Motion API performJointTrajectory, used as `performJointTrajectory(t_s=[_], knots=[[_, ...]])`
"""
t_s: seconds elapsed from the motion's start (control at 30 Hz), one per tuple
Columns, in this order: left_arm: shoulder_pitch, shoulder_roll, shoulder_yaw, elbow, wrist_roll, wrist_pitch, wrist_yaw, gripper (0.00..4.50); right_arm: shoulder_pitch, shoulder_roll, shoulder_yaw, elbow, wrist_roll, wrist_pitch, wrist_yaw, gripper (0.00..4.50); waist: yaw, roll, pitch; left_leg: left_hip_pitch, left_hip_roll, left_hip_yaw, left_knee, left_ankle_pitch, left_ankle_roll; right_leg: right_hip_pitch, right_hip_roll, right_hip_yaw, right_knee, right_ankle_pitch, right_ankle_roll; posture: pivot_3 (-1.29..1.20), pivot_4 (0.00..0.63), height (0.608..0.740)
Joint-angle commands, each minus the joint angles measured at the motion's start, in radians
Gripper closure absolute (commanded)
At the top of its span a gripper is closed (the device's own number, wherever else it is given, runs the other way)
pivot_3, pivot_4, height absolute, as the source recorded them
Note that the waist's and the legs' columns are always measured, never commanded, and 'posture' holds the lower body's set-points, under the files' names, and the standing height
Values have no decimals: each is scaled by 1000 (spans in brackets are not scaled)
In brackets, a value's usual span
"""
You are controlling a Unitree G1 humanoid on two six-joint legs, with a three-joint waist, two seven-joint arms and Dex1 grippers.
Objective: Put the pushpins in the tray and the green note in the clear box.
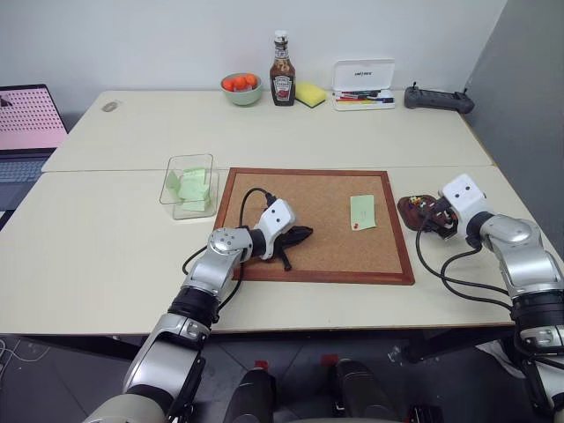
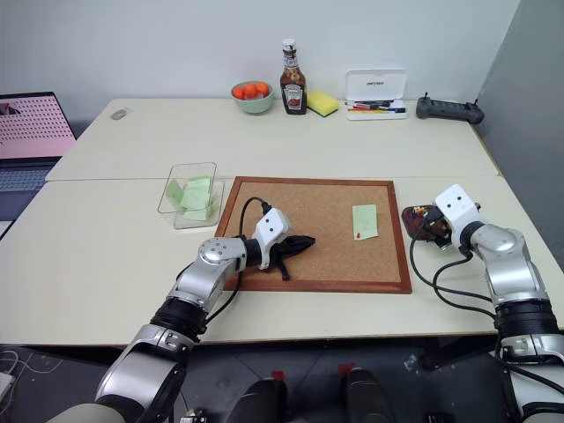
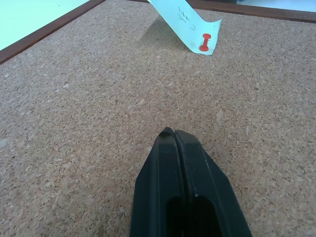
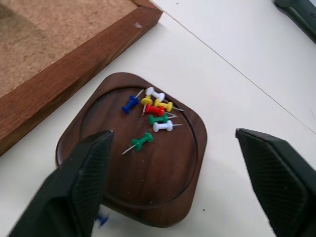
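My left pincer [image 1: 302, 234] lies low on the corkboard [image 1: 264, 198], its fingers pressed together on nothing. Ahead of it and a little to its right, the note [image 1: 362, 211] rests on the cork with one red pin [image 3: 205, 43] on its near corner; bare cork lies between us. Beyond my left pincer and to its left, just off the board, stands the box [image 1: 189, 181], with green slips inside.

My right pincer [image 4: 173, 182] hangs spread wide just above the tray [image 4: 163, 192], one finger to each side, pinching nothing. The tray sits just beside the board's right edge. In it I count eight pins: two white, two green, two yellow, one red, one blue. They bunch at the end far from my pincer, except one green pin [image 4: 140, 142] lying alone nearer the middle. A blue speck [image 4: 101, 220] lies on the surface by the tray's near rim, under my finger; I cannot tell what it is.

Far beyond both pincers, along the back edge, stand one bowl [image 1: 241, 89] of orange fruit, one ketchup bottle [image 1: 282, 70], one sponge [image 1: 310, 93], one open marker case [image 1: 363, 85] and one dark controller [image 1: 438, 99]. A laptop [image 1: 26, 132] sits far off my left pincer's side.

The surface [image 1: 106, 238] is two pale tabletops pushed together, against a white wall [image 1: 132, 40].
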Motion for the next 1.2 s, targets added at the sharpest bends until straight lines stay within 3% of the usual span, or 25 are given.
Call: performJointTrajectory(t_s=[0.03, 0.3, 0.6, 1.2], knots=[[26, 6, -31, 49, 38, 24, -8, 4500, -32, 7, -75, -55, 55, 37, -12, 28, 0, 0, 0, 0, 0, 0, 0, 0, 0, 0, 0, 0, 0, 0, 0, 0, 150, 740], [22, 6, -31, 58, 40, 19, -8, 4500, 85, 3, -85, -267, 195, 93, 144, 28, 1, 0, 0, 0, 0, -1, 0, 0, 0, 0, 0, -1, 0, 0, 0, 0, 150, 740], [15, 4, -31, 72, 41, 11, -8, 4500, 180, 61, -15, -460, 264, 179, 183, 28, 1, 0, 0, 0, 0, -1, 0, 0, 0, 0, 0, -1, 0, 0, 0, 0, 150, 740], [19, 3, -38, 70, 47, 2, -10, 4500, 207, 26, -41, -433, 265, 184, 162, 28, 2, 0, 0, 0, 0, -1, 0, 0, 0, 0, 0, -1, 0, 0, 0, 0, 150, 740]])
